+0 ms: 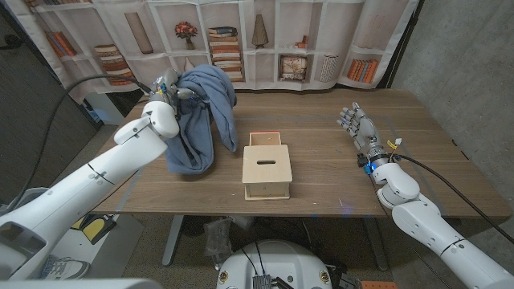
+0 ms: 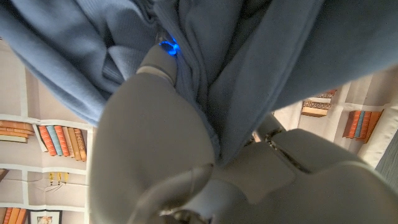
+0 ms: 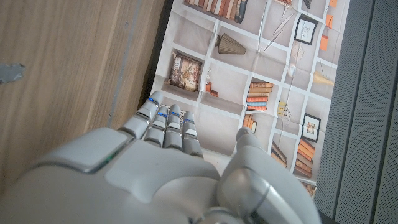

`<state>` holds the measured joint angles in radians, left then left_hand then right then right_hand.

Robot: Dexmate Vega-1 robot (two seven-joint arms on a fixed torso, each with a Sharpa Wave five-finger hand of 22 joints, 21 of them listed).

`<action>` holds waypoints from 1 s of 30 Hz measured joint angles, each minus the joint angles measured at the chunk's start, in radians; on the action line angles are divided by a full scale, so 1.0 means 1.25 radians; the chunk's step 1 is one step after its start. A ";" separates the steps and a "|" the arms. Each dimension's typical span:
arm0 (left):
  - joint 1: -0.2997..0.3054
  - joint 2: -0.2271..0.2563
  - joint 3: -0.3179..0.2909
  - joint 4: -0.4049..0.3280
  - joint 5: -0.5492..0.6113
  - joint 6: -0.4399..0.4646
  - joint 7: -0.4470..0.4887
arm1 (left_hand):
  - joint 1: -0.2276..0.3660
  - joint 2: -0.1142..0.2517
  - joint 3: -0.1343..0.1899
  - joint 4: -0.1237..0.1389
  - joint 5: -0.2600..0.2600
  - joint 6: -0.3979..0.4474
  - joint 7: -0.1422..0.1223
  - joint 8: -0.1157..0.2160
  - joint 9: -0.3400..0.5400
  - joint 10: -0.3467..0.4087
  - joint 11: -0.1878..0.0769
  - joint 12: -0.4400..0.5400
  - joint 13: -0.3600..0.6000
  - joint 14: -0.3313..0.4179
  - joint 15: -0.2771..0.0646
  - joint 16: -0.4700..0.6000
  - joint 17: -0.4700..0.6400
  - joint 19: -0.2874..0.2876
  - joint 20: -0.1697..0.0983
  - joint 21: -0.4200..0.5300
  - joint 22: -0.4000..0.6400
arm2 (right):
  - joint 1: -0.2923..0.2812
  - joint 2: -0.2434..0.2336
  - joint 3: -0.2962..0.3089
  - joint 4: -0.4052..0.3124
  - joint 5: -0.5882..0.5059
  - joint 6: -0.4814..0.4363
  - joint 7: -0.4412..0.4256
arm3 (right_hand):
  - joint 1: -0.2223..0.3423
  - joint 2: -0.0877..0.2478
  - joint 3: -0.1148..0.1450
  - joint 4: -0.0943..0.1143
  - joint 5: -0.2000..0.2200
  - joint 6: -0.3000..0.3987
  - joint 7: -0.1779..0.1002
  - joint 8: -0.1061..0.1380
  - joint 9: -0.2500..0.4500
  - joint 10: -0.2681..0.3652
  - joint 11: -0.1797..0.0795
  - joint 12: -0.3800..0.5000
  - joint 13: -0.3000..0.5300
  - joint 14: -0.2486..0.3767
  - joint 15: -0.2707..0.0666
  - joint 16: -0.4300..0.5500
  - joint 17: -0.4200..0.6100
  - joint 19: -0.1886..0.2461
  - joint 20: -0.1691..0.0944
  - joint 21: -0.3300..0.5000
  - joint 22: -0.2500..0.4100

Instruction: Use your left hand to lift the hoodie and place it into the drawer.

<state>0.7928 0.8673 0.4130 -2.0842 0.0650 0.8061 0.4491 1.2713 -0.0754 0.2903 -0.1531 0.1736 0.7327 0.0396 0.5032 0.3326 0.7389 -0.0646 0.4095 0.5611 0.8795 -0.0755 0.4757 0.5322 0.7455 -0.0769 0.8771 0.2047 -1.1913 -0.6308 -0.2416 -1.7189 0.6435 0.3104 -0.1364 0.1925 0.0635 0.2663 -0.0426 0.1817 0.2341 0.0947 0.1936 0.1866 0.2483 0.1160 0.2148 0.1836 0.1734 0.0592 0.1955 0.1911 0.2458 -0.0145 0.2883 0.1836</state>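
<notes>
A blue hoodie (image 1: 201,116) hangs above the table's far left, its lower folds still touching the wood. My left hand (image 1: 166,90) grips it near the top, raised over the table; in the left wrist view the blue cloth (image 2: 249,56) is bunched between the fingers (image 2: 155,62). A small light wooden drawer box (image 1: 267,167) stands at the table's middle, to the right of the hoodie, with an open compartment at its far end (image 1: 265,140). My right hand (image 1: 357,127) hovers above the table at the right side, fingers apart, holding nothing.
The wooden table (image 1: 337,177) spreads between the box and my right hand. A backdrop printed with bookshelves (image 1: 281,40) hangs behind the far edge. A dark panel (image 1: 32,88) stands at the left.
</notes>
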 measured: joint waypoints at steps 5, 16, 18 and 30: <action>0.000 0.001 -0.003 -0.008 0.003 0.006 0.000 | 0.000 0.000 0.000 0.000 0.000 0.000 0.000 0.000 0.000 0.000 0.000 0.000 0.002 0.000 0.000 0.000 0.000 -0.001 0.001 0.006 -0.002 | -0.001 0.000 0.000 -0.003 -0.001 0.001 0.000 | 0.000 0.000 0.000 0.000 0.000 0.000 0.000 0.000 0.000 0.000 0.000 0.000 0.000 0.000 0.000 0.000 0.000 0.000 0.000 0.000 0.000; 0.004 0.007 -0.010 -0.030 0.009 0.014 -0.001 | 0.000 0.000 0.004 -0.002 -0.002 0.000 0.000 -0.003 0.000 0.006 -0.003 -0.007 0.007 0.000 0.000 0.000 0.003 -0.003 0.000 0.015 -0.005 | -0.009 -0.002 0.002 -0.012 -0.005 0.003 -0.003 | 0.000 0.000 0.000 0.000 0.000 0.000 0.000 0.000 0.000 0.000 0.000 0.000 0.000 0.000 0.000 0.000 0.000 0.006 0.006 0.000 0.000; 0.005 0.009 -0.013 -0.035 0.010 0.017 -0.001 | 0.000 0.000 0.004 -0.002 0.000 0.000 0.000 -0.003 0.000 0.006 -0.003 -0.007 0.009 0.000 0.000 -0.001 0.003 -0.006 0.003 0.016 -0.005 | -0.010 -0.003 0.003 -0.013 -0.006 0.003 -0.005 | 0.000 0.000 0.000 0.000 0.000 0.000 0.000 0.000 0.000 0.000 0.000 0.000 0.000 0.000 0.000 0.000 0.000 0.006 0.006 0.000 0.000; 0.006 0.020 -0.025 -0.060 0.014 0.024 -0.008 | 0.000 0.000 0.004 -0.002 0.001 0.003 -0.003 -0.006 -0.001 0.006 -0.003 -0.010 0.014 0.002 0.002 -0.004 0.006 -0.006 0.003 0.021 -0.008 | -0.014 -0.003 0.004 -0.022 -0.009 0.002 -0.012 | 0.000 0.000 0.000 0.000 0.000 0.000 0.000 0.000 0.000 0.000 0.000 0.000 0.000 0.000 0.000 0.000 0.000 0.006 0.006 -0.003 0.000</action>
<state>0.8003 0.8923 0.3816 -2.1594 0.0820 0.8359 0.4386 1.2712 -0.0754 0.2957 -0.1558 0.1743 0.7366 0.0357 0.4955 0.3318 0.7463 -0.0679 0.3966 0.5784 0.8821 -0.0731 0.4713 0.5395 0.7385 -0.0734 0.9031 0.1950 -1.2087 -0.6352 -0.2364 -1.7468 0.6329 0.3134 -0.1508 0.1925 0.0635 0.2664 -0.0425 0.1817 0.2341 0.0947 0.1936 0.1866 0.2483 0.1161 0.2148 0.1836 0.1733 0.0591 0.1956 0.1911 0.2529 -0.0072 0.2844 0.1835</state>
